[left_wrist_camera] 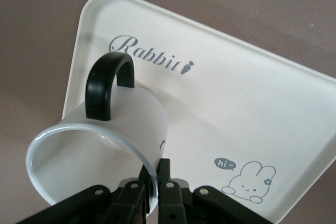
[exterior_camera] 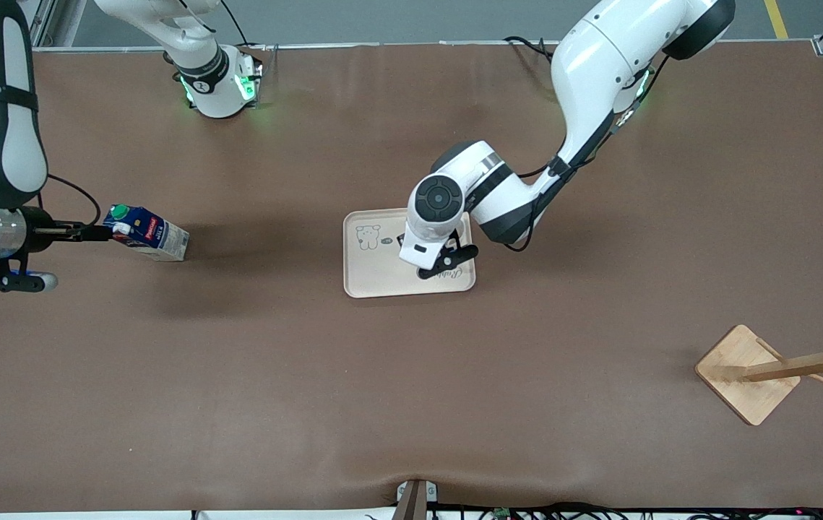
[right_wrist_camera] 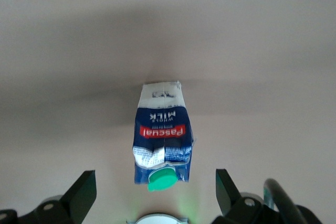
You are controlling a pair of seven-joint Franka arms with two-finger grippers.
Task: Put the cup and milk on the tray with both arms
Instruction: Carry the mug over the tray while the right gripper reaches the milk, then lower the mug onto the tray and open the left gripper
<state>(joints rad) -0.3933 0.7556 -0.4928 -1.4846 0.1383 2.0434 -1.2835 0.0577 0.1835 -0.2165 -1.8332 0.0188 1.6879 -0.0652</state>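
Note:
The cream tray (exterior_camera: pixel 375 278) lies mid-table. My left gripper (exterior_camera: pixel 447 260) is over it, shut on the rim of the white cup (left_wrist_camera: pixel 105 145). The cup's black handle (left_wrist_camera: pixel 107 87) shows in the left wrist view, over the tray's (left_wrist_camera: pixel 236 108) "Rabbit" lettering. In the front view the left arm's wrist hides the cup. The dark-blue milk carton (exterior_camera: pixel 147 232) with its green cap (exterior_camera: pixel 119 211) stands on the table toward the right arm's end. My right gripper (exterior_camera: pixel 97 232) is open at its cap end. In the right wrist view the carton (right_wrist_camera: pixel 163 135) sits between the spread fingers (right_wrist_camera: pixel 84 192), untouched.
A wooden rack with a square base (exterior_camera: pixel 747 372) stands near the left arm's end of the table, nearer the front camera than the tray. Bare brown table lies between the carton and the tray.

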